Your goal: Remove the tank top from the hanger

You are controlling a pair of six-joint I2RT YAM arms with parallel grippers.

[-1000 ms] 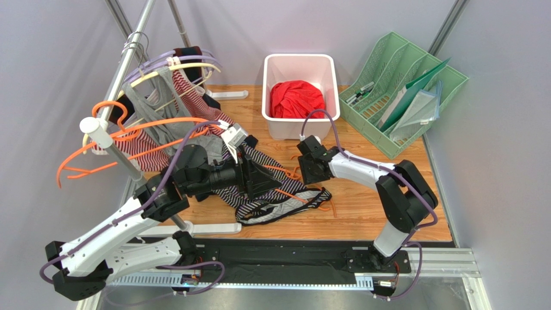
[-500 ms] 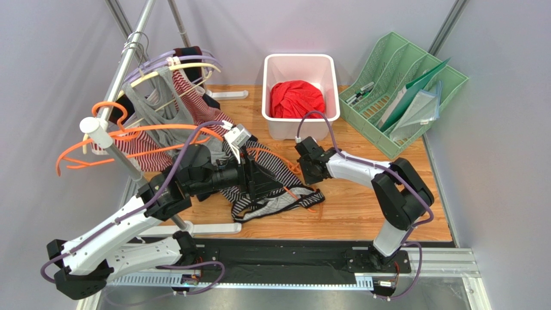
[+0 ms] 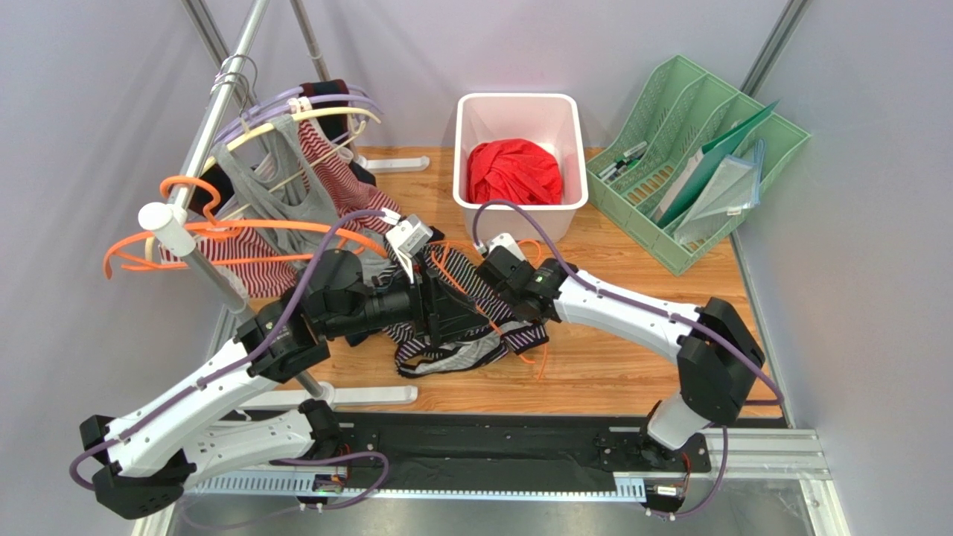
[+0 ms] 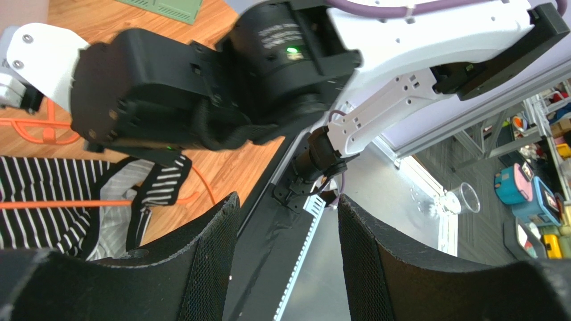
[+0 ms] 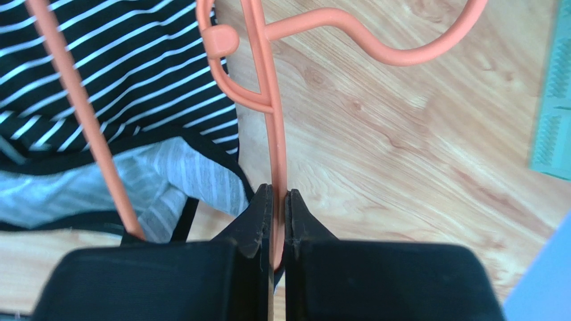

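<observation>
Tank top (image 3: pixel 475 341): the black-and-white striped one, crumpled on the wooden table (image 3: pixel 638 357) in front of the white bin, right between the two arms. Its pale inside shows along the near hem.
Hanger (image 5: pixel 276 127): thin orange one, held up off the table over the top. One bar passes over the stripes and the hook curls out over bare wood.
Right gripper (image 5: pixel 278 195): jaws pinched almost together on the straight bit of the hanger below the hook, with the orange rod sandwiched between the two black fingers. From overhead it sits over the far-right side of the striped heap.
Left gripper (image 4: pixel 286 200): jaws spread wide with nothing in the gap. Some striped fabric lies off to the outside of one finger, not between them. It hovers high at the left side of the heap, facing the right arm's wrist.
Since a second ago: the right arm has risen and turned its gripper, staying over the right side of the top. The top has bunched up and its right edge has pulled in toward the left arm.
Around it: white bin (image 3: pixel 517 101) with red cloth (image 3: pixel 512 170) inside, green file rack (image 3: pixel 660 89) at the far right, clothes rail (image 3: pixel 213 117) with more hangers and tops at the far left.
</observation>
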